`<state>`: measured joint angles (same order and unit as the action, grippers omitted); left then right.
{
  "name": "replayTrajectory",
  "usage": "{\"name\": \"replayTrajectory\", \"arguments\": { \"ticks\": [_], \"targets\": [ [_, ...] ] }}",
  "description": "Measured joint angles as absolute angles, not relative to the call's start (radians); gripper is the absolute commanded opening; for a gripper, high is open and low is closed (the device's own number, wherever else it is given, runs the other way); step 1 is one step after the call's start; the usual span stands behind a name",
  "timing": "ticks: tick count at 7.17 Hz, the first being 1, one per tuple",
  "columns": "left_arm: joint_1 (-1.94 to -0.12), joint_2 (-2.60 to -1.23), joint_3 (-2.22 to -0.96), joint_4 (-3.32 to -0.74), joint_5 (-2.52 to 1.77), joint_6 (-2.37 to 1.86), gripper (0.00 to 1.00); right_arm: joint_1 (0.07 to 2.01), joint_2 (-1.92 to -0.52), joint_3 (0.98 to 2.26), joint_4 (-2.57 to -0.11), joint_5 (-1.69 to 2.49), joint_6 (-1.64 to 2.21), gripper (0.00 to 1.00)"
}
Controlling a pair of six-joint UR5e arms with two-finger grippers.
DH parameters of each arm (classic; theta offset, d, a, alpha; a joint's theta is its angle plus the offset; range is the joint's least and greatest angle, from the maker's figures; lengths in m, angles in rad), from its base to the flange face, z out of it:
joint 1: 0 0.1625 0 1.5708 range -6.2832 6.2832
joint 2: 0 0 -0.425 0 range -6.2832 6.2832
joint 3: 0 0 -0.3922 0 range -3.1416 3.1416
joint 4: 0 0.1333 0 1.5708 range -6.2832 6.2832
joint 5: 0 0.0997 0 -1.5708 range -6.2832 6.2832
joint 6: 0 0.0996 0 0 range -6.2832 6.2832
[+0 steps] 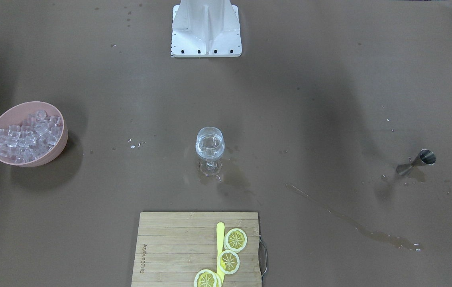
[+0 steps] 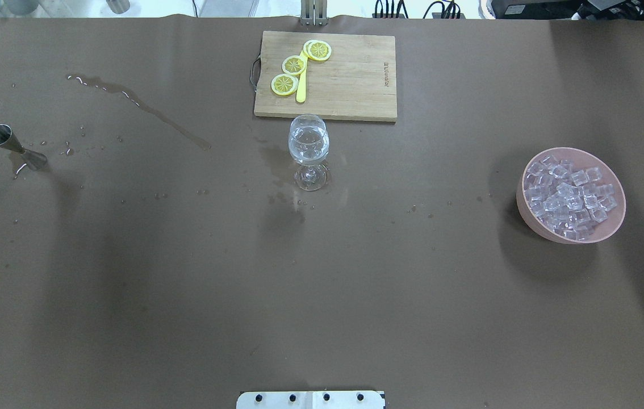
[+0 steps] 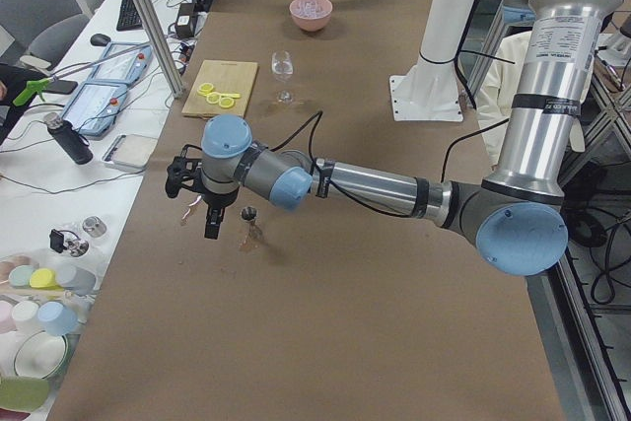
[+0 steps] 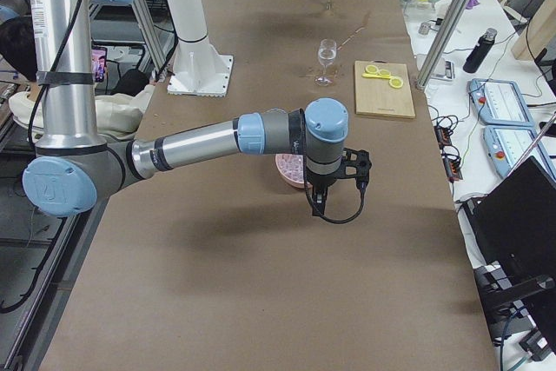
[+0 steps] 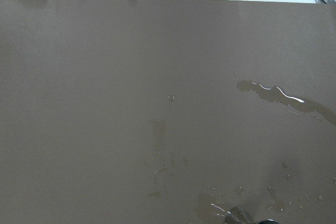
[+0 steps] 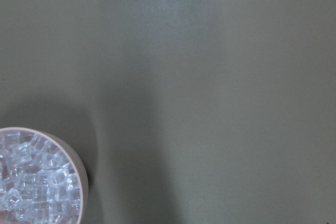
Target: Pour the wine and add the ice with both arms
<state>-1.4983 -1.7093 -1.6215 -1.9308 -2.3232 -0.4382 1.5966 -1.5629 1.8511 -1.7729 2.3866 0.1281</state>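
From the side cameras alone — left arm [image 3: 375,187], right arm [image 4: 195,147].

Brown table [image 2: 322,295]: wine glass [image 2: 309,149] ctr, pink bowl [image 2: 526,218], jigger [image 2: 15,149], chopping board [image 2: 350,79], spills [image 2: 146,108].

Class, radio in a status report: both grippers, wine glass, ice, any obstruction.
Left gripper near jigger, right gripper near ice bowl; open or shut unclear. Wine glass upright, holds clear liquid. Cutting board just beyond glass.
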Motion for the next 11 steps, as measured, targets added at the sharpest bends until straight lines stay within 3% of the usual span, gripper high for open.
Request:
{"name": "replayTrajectory", "arguments": {
  "ticks": [2,7,11],
  "targets": [
    [-1.425,-1.630,-1.621,-2.176,-2.254,-0.578,0.98,1.587,-1.573,1.886,-1.773,2.396,0.189,1.00],
    [-1.190,-1.521,-1.456,-2.804,-1.930,-0.906,0.98,1.436,-1.595,2.004,-1.761,2.398,0.416,1.00],
    [-1.024,-1.511,-1.416,-2.972,-1.702,-1.067,0.98,1.323,-1.597,2.004,-1.678,2.381,0.559,1.00]
  ]
}}
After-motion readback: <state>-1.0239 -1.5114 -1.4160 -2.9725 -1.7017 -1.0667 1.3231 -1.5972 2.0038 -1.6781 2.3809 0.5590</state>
